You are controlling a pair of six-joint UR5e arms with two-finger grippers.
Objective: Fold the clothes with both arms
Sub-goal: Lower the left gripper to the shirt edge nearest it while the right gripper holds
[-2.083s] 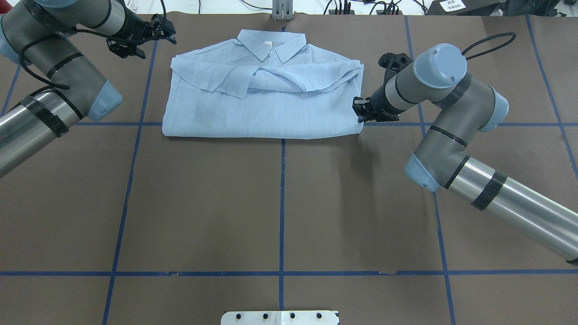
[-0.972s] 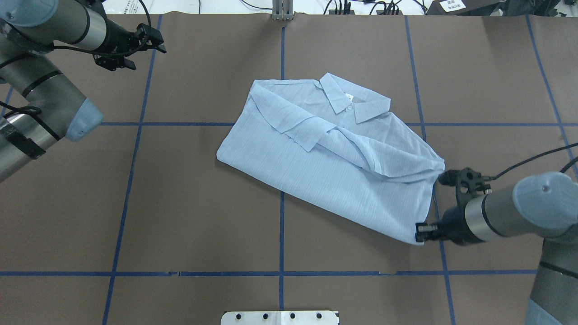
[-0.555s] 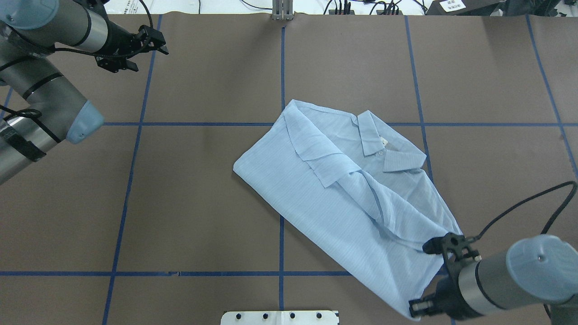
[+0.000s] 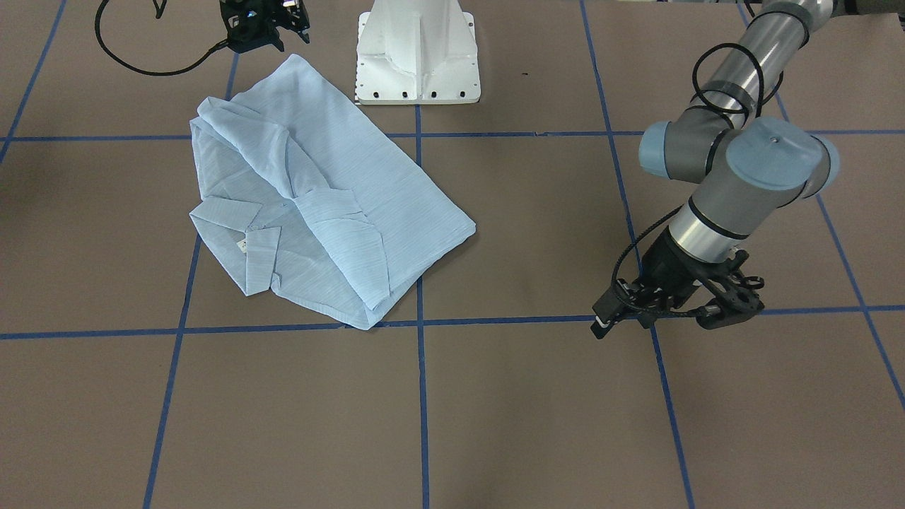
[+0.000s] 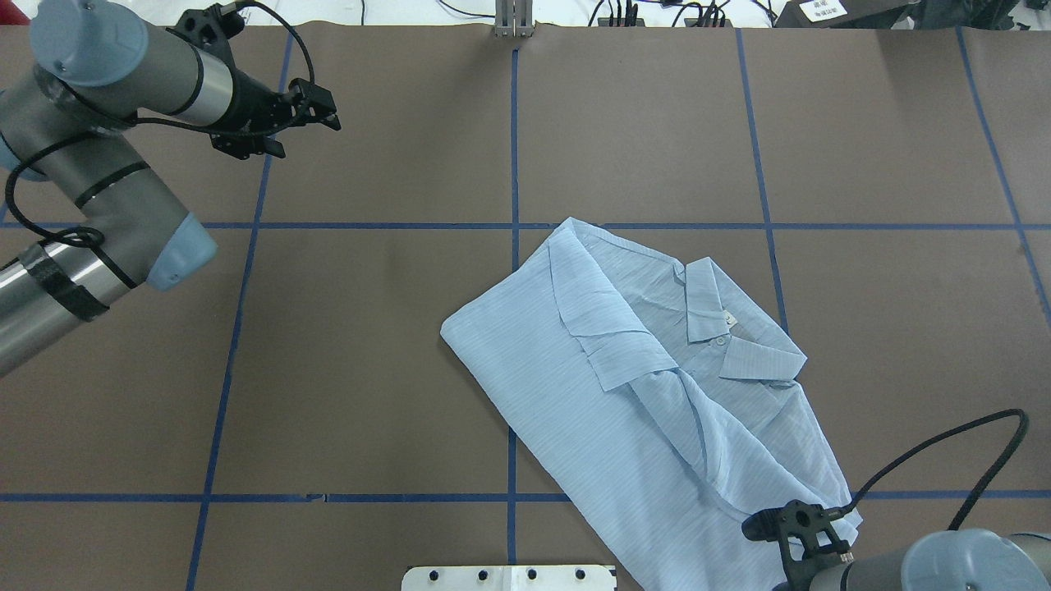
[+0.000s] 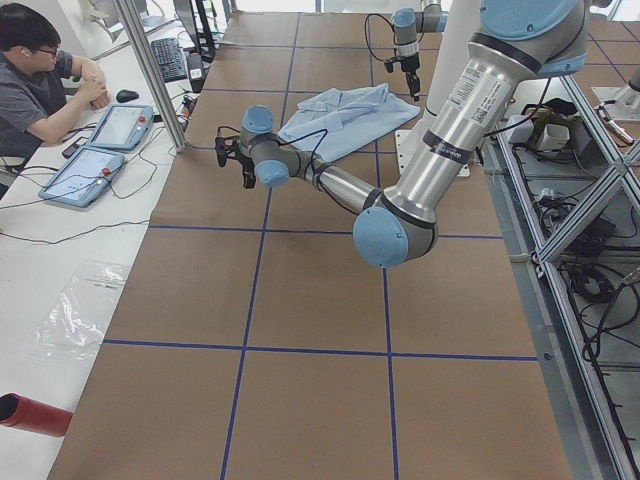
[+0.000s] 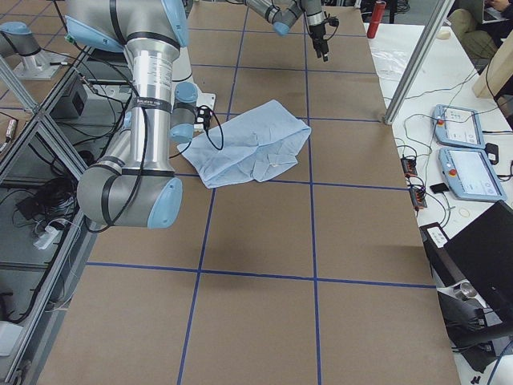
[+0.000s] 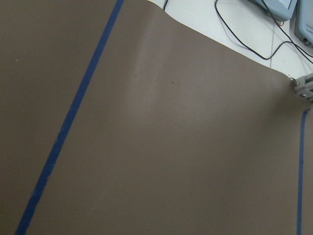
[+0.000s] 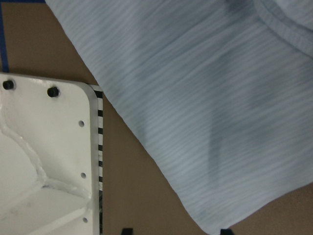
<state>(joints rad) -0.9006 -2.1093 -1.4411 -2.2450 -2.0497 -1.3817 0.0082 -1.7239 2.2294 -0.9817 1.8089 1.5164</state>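
My right gripper stands with its jaws apart. In its wrist view the two dark fingertips show at the bottom edge, and one corner of the shirt ends just at one of them; whether cloth and finger touch, I cannot tell. My left gripper seems to be apart too and holds nothing. It hangs over the bare table at the far left, well apart from the shirt. The shirt lies flat and slanted on my right half of the table, the collar on top and both sleeves laid across the chest, so it makes a compact packet. I judge that the folding is nearly done and that the step in hand is to set this packet down and let it go. The next move, I think, calls for bringing the right gripper over the shirt's near corner, while the left one comes to another corner. If one more fold is wanted, the left arm must first cross most of the table. The near corner of the shirt lies just beside the white base plate, close to the table's near edge, so there is little room there. The open room is on the left half and toward the far edge, between the blue tape lines.
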